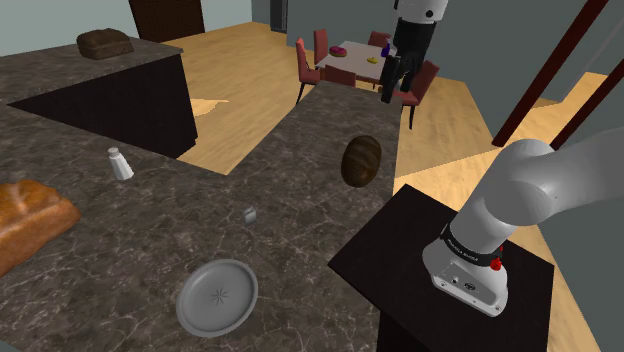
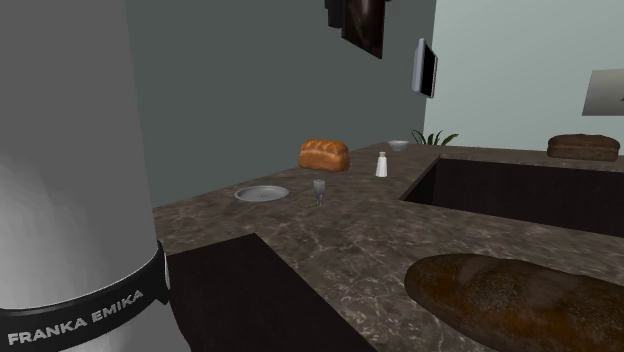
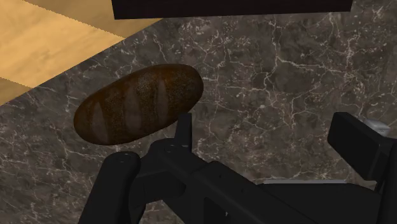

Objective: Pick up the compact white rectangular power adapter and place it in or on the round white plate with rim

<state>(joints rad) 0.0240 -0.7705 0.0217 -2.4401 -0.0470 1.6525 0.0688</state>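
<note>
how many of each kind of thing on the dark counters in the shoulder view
bread loaves: 3 (dark oval, orange-brown, dark one on the far counter)
plate: 1
shaker: 1
power adapter: 1
total: 6

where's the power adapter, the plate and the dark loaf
power adapter [image 1: 249, 214], shoulder view, its top
plate [image 1: 217, 296], shoulder view, bare middle
dark loaf [image 3: 137, 102], wrist view, middle of crust
</note>
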